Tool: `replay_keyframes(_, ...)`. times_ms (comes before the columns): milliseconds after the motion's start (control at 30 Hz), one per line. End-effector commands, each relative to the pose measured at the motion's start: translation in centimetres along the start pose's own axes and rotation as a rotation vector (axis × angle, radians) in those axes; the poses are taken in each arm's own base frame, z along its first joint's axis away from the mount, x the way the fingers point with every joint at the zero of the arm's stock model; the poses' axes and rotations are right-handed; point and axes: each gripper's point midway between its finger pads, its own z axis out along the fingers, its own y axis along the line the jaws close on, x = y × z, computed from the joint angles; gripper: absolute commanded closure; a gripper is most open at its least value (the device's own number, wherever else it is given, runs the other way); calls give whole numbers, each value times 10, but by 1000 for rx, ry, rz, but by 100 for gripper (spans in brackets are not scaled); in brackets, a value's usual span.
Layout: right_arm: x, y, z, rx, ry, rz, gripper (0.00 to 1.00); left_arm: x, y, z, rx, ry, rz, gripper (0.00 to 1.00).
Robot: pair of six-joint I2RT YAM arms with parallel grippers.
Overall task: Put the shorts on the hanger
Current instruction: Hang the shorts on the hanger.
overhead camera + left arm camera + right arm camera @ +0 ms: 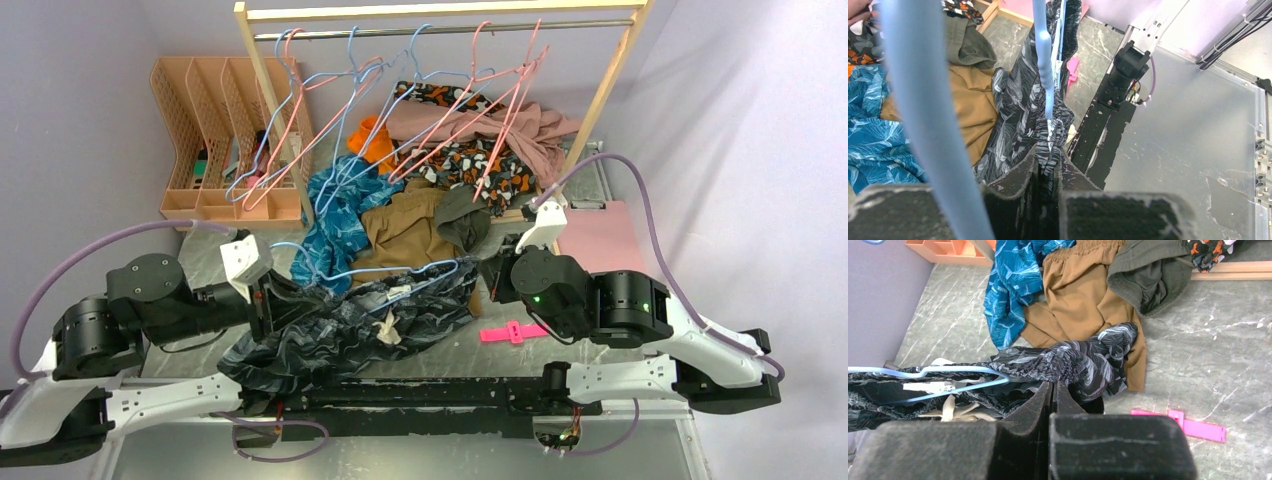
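Note:
The dark leaf-print shorts [350,330] are held up stretched between my two grippers above the table in front of the arm bases. A light-blue wire hanger [400,272] lies across them, and its wire [948,371] runs inside the open waistband beside the white drawstring [955,407]. My left gripper [262,300] is shut on the left end of the shorts [1018,115], with the hanger wire [1044,60] just above the pinched fabric. My right gripper [490,278] is shut on the gathered waistband at the right end of the shorts [1068,362].
A wooden rack [440,15] at the back carries pink hangers [505,95] and blue ones. Below it lie a teal garment [335,215], a brown garment [405,225] and an olive one [462,215]. A pink clip [512,333] lies near the right arm. An orange organiser [215,135] stands at the back left.

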Motion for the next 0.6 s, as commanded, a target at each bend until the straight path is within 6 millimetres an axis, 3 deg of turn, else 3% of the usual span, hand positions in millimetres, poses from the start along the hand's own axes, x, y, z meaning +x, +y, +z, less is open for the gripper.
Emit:
replay_keyframes(0,-9,-4,-5,-5,-22,-4,100,-1,8,6,-44,15,10,93)
replay_keyframes(200,-22,17,-16,-108,-20,45,100,20,13,21,-65,99,21,93)
replay_keyframes(367,-33,36,-28,-194,2,55,100,26,19,28,-87,105,35,93)
replay_keyframes(467,-41,54,-34,-280,4,69,100,30,17,34,-75,111,40,93)
replay_keyframes(567,-60,84,-44,-414,-34,99,100,37,9,45,-24,130,33,93)
